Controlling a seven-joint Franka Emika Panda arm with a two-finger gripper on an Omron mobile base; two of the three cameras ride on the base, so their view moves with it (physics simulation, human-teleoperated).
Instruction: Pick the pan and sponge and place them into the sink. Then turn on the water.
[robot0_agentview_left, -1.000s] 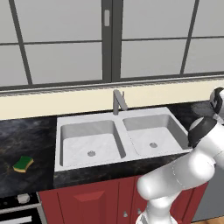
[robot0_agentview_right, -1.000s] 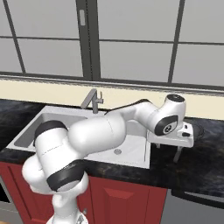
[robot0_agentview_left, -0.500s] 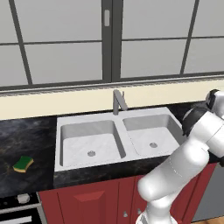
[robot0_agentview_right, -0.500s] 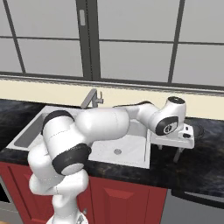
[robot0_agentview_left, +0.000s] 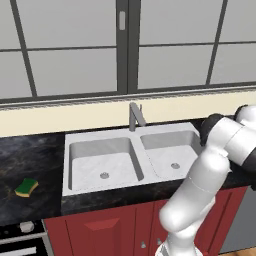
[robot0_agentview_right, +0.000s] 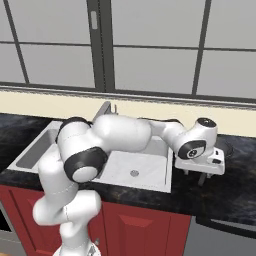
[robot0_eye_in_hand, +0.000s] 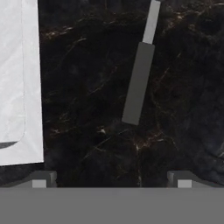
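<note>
**As the arm swings right, the pincer settles over the pan's handle**

While the sink sits dry with both bowls bare, the white arm has rolled further over on itself in the past second, its elbow folding up in front of the right bowl, and its pincer hangs low over the dark worktop just right of the sink. Seen from the hand, the two fingertips stand wide apart and hold nothing, and the pan's straight handle lies on the stone ahead of them, its bowl out of frame. From the right base camera only a sliver of the pan shows behind the wrist. The sponge lies untouched on the worktop well to the left of the sink. No water runs from the faucet. By the look of it the task is at its first step: the hand is lining up on the handle, and a short advance and descent would be needed before closing.
</note>
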